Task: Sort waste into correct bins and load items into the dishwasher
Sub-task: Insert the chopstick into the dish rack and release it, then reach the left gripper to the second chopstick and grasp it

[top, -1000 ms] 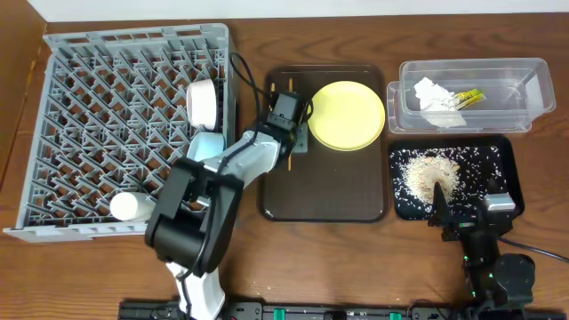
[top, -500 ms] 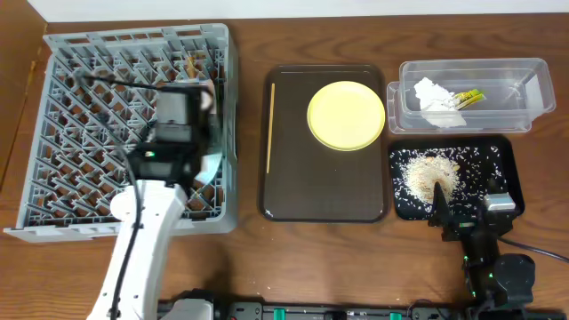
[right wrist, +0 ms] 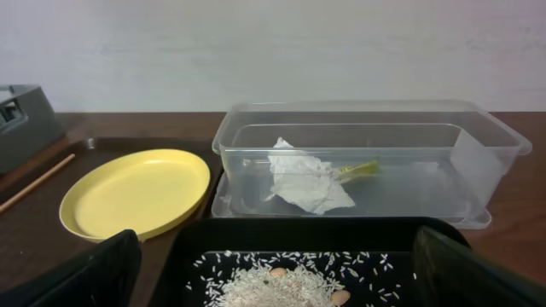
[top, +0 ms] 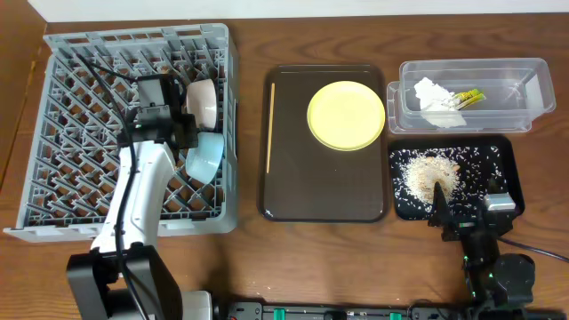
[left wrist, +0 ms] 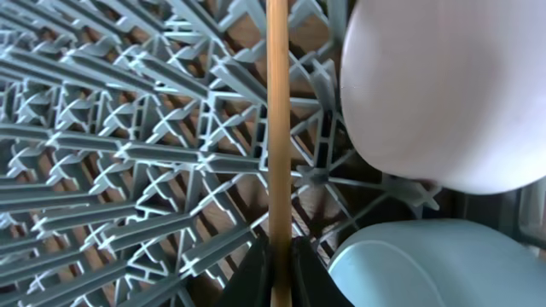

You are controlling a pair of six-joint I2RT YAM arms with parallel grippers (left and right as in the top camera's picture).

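Left wrist view, my left jaws pinch one wooden chopstick (left wrist: 278,128) over the grey dish rack (left wrist: 128,128), beside white bowl (left wrist: 444,85) and blue bowl (left wrist: 426,264), my right jaws spread wide over the black tray (right wrist: 384,234).

A dark brown serving tray (top: 324,187) lies flat near the middle of the wooden tabletop (top: 249,258), its long sides running front to back. Beyond the tabletop's far edge stands a plain white wall (right wrist: 273,43).
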